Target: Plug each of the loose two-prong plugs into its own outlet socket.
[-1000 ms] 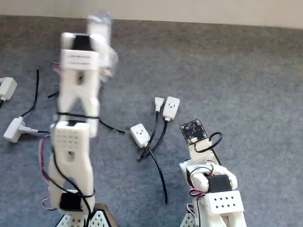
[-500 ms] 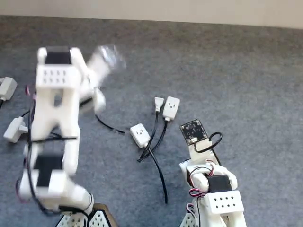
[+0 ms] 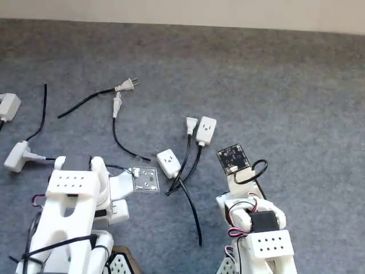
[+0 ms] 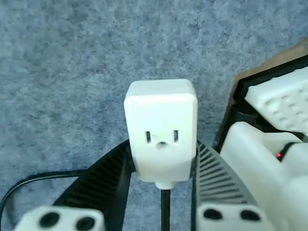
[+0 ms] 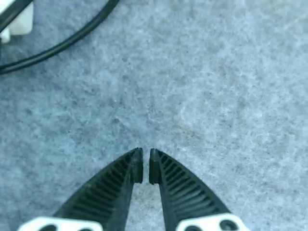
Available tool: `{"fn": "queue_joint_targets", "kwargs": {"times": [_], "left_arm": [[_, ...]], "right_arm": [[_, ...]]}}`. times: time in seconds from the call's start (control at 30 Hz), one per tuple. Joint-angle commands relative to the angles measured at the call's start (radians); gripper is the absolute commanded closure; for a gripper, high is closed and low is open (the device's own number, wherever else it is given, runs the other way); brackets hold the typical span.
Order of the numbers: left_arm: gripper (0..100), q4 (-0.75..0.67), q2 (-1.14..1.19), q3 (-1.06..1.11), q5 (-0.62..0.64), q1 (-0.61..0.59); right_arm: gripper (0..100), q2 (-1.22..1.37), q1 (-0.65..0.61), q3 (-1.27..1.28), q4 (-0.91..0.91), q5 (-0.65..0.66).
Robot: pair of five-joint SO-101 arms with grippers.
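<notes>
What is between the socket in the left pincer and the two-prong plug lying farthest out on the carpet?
Nothing upright. The left pincer holds the socket; toward the two-prong plug only a black cable lies flat on the carpet.

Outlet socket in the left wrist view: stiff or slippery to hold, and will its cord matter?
The outlet socket looks like a boxy hard-plastic block with flat sides, so probably rigid and steady between the jaws. Its smooth shell might slip if twisted. The thin black cord at its base is likely floppy and may tug.
</notes>
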Motion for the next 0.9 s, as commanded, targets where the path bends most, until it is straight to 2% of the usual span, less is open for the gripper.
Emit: {"fn": "queue_joint_targets", "kwargs": {"times": [0.0,0.23,0.4,0.6,0.7,0.87], "left_arm": [[79,-0.044,-0.035,0.007,-0.066,-0.007],[83,-0.178,-0.025,-0.104,-0.064,-0.097],[84,-0.206,-0.025,-0.035,-0.064,-0.094],[84,-0.463,-0.022,0.136,0.060,-0.061],[84,-0.519,0.027,0.186,0.075,-0.021],[84,-0.641,0.203,0.074,0.120,-0.056]], "right_arm": [[96.1,-0.008,0.007,-0.007,-0.016,0.008],[96.1,-0.008,0.007,-0.007,-0.016,0.008],[96.1,-0.008,0.007,-0.007,-0.016,0.008],[96.1,-0.008,0.007,-0.007,-0.016,0.008],[96.1,-0.008,0.007,-0.007,-0.016,0.008],[96.1,-0.008,0.007,-0.007,-0.016,0.008]]}}
